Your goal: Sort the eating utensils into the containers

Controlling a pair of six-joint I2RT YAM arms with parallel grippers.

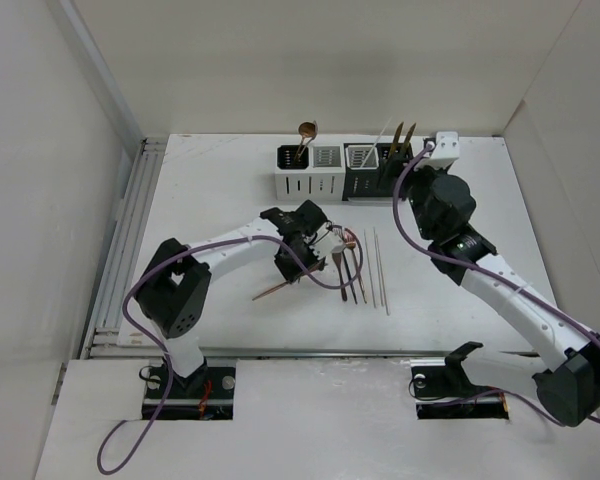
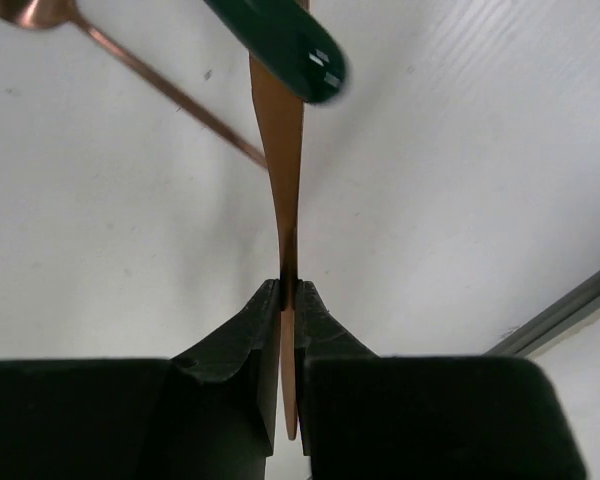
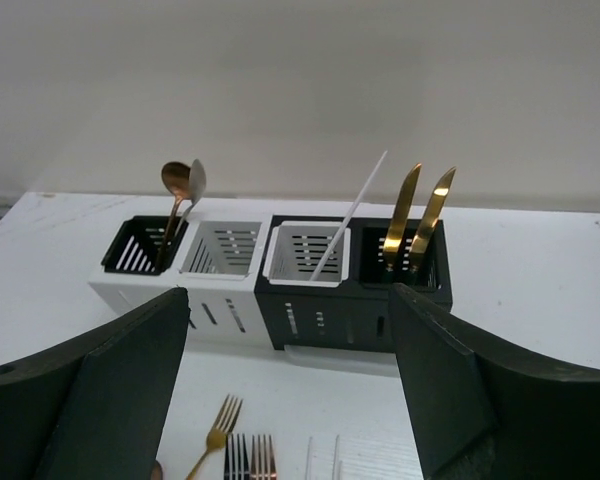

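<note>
your left gripper [image 2: 288, 290] is clamped shut on a flat copper piece [image 2: 278, 160], pinched near its middle; lift it clear of the forks [image 1: 352, 265] and white sticks [image 1: 378, 272] lying just beside. carry it to the containers [image 1: 310, 186] at the back, routing around your right gripper [image 3: 290, 292], which hangs wide open and empty facing that row.

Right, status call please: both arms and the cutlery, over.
Left fingers shut on a copper utensil. Right fingers open, facing the containers. Forks and white sticks lying loose beside the left fingers.
</note>
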